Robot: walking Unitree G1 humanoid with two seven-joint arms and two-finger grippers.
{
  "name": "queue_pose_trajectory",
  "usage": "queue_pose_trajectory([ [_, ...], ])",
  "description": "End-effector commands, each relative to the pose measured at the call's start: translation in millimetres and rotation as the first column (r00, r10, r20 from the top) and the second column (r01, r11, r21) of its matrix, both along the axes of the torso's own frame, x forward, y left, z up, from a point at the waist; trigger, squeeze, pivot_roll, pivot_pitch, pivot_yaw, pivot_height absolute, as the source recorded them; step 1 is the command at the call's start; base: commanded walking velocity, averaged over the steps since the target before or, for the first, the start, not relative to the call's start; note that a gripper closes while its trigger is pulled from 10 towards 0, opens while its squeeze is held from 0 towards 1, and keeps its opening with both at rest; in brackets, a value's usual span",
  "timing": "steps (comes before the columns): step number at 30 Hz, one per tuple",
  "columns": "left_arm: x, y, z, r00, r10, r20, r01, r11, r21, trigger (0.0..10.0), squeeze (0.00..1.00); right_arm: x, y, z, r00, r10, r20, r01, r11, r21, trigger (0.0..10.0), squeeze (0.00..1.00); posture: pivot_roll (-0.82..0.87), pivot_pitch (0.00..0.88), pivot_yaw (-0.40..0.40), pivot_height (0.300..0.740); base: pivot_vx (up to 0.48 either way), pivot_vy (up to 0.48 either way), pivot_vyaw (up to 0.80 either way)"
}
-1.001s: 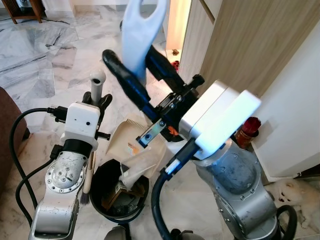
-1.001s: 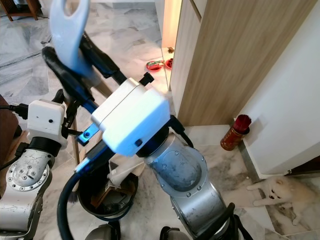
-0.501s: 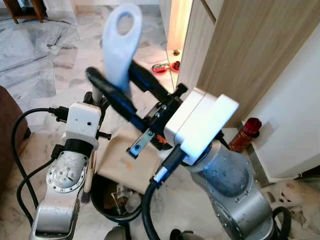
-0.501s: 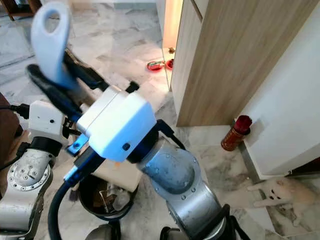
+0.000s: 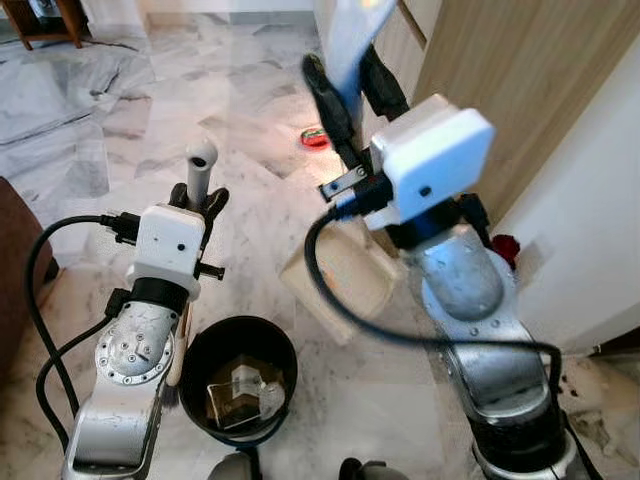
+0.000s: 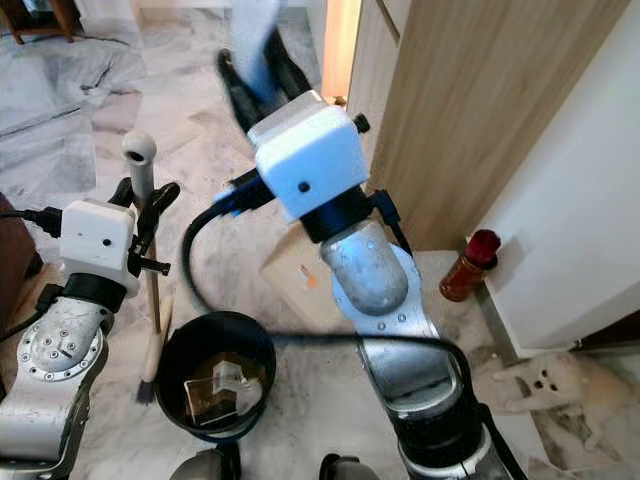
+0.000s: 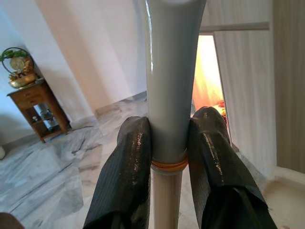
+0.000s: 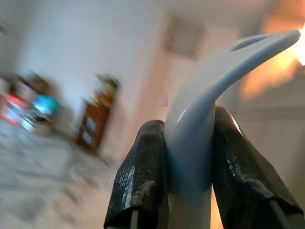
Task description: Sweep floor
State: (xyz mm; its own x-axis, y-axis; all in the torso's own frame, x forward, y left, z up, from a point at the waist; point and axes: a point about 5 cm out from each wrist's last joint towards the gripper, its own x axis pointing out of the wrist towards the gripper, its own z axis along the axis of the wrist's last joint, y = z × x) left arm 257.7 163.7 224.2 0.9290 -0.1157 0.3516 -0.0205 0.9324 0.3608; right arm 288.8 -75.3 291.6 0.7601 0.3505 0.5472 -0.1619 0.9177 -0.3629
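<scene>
The left gripper has its two black fingers closed on the pale grey plastic handle of a broom, which stands nearly upright at the robot's left, its rounded grey top rising above the white wrist camera block and its beige shaft running down to the dark bristles on the grey-veined white marble floor. The right gripper is raised high in front of the head camera, its fingers clamped on the light blue curved handle of a dustpan; the handle is motion-blurred in both eye views. The beige plastic dustpan tray hangs below that arm, tilted, beside and above a round black waste bin standing on the floor between the two arms. Inside the bin lies crumpled clear plastic and brownish rubbish. The broom's bristle end sits just beside the bin's left rim. A black cable loops from the right wrist across the dustpan. To the robot's right stands a light wood-grain cabinet panel, next to a white wall; at its foot stands a small red cylindrical container with a bunch of red sticks in it, and a small white fluffy dog lies on the floor near the wall. Red bowls sit farther off on the floor by the lit opening.
</scene>
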Motion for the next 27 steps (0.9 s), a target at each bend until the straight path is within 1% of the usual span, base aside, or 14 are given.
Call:
queue_pose_trajectory([
  [1,-3.3,-4.8,3.5,0.999,-0.017,0.034,0.016,1.0,0.014,10.0,0.0,10.6,-21.1,-8.3,0.996,-0.067,-0.056,0.072,0.994,0.081,10.0,0.0,-0.01,0.182,-0.04,0.74,0.0,0.0,0.0],
  [3,-4.0,-5.4,2.0,0.999,-0.018,0.026,0.018,1.0,0.005,10.0,0.0,19.0,-33.9,-14.0,0.99,-0.112,-0.09,0.122,0.985,0.122,10.0,0.0,-0.01,0.182,-0.04,0.74,0.0,0.0,0.0],
  [4,-4.6,-5.5,1.7,1.0,-0.018,0.024,0.018,1.0,0.001,10.0,0.0,20.8,-37.2,-14.9,0.988,-0.125,-0.092,0.136,0.983,0.127,10.0,0.0,-0.01,0.187,-0.041,0.74,0.0,0.0,0.0],
  [7,-8.9,-3.6,-1.3,1.0,-0.01,0.009,0.01,1.0,-0.013,10.0,0.0,27.8,-45.0,-19.1,0.983,-0.172,-0.059,0.176,0.982,0.064,10.0,0.0,0.0,0.191,-0.042,0.74,0.0,0.0,0.0],
  [11,-13.9,1.5,-3.1,1.0,0.016,-0.004,-0.016,0.999,-0.044,10.0,0.0,31.6,-50.5,-22.7,0.979,-0.191,-0.077,0.197,0.977,0.077,10.0,0.0,0.0,0.194,-0.041,0.74,0.0,0.0,0.0],
  [12,-16.6,5.7,-4.0,0.999,0.042,-0.007,-0.042,0.997,-0.072,10.0,0.0,33.0,-52.7,-26.9,0.976,-0.198,-0.093,0.205,0.975,0.085,10.0,0.0,0.01,0.192,-0.04,0.74,0.0,0.0,0.0],
  [15,-20.9,13.3,-5.8,0.996,0.093,-0.013,-0.093,0.99,-0.108,10.0,0.0,36.2,-58.6,-35.5,0.968,-0.215,-0.133,0.231,0.965,0.123,10.0,0.0,0.01,0.189,-0.04,0.74,0.0,0.0,0.0],
  [17,-22.4,14.4,-6.0,0.995,0.102,-0.015,-0.103,0.988,-0.116,10.0,0.0,37.1,-60.9,-38.0,0.964,-0.225,-0.141,0.243,0.961,0.132,10.0,0.0,0.01,0.187,-0.04,0.74,0.0,0.0,0.0],
  [19,-23.2,16.6,-4.8,0.992,0.122,-0.01,-0.122,0.981,-0.149,10.0,0.0,37.9,-64.0,-38.9,0.963,-0.231,-0.139,0.25,0.958,0.141,10.0,0.0,0.01,0.182,-0.042,0.74,0.0,0.0,0.0],
  [22,-24.2,15.9,-4.5,0.992,0.122,-0.008,-0.122,0.98,-0.158,10.0,0.0,39.2,-67.5,-40.3,0.961,-0.231,-0.155,0.256,0.95,0.176,10.0,0.0,0.02,0.179,-0.042,0.74,0.0,0.0,0.0],
  [23,-25.1,11.7,-7.5,0.995,0.099,-0.019,-0.1,0.985,-0.143,10.0,0.0,39.8,-70.6,-40.0,0.957,-0.238,-0.165,0.27,0.941,0.207,10.0,0.0,0.02,0.17,-0.04,0.74,0.0,0.0,0.0],
  [24,-25.6,9.9,-8.6,0.996,0.088,-0.023,-0.09,0.987,-0.133,10.0,0.0,39.9,-71.7,-39.9,0.956,-0.241,-0.169,0.274,0.937,0.216,10.0,0.0,0.02,0.169,-0.04,0.74,0.0,0.0,0.0],
  [25,-26.6,5.7,-10.1,0.997,0.065,-0.028,-0.068,0.991,-0.114,10.0,0.0,40.5,-73.0,-40.2,0.954,-0.248,-0.167,0.281,0.936,0.213,10.0,0.0,0.03,0.166,-0.038,0.74,0.0,0.0,0.0],
  [27,-27.5,3.8,-11.2,0.998,0.055,-0.032,-0.058,0.991,-0.12,10.0,0.0,40.6,-73.9,-40.8,0.953,-0.254,-0.165,0.285,0.935,0.211,10.0,0.0,0.03,0.161,-0.037,0.74,0.0,0.0,0.0],
])
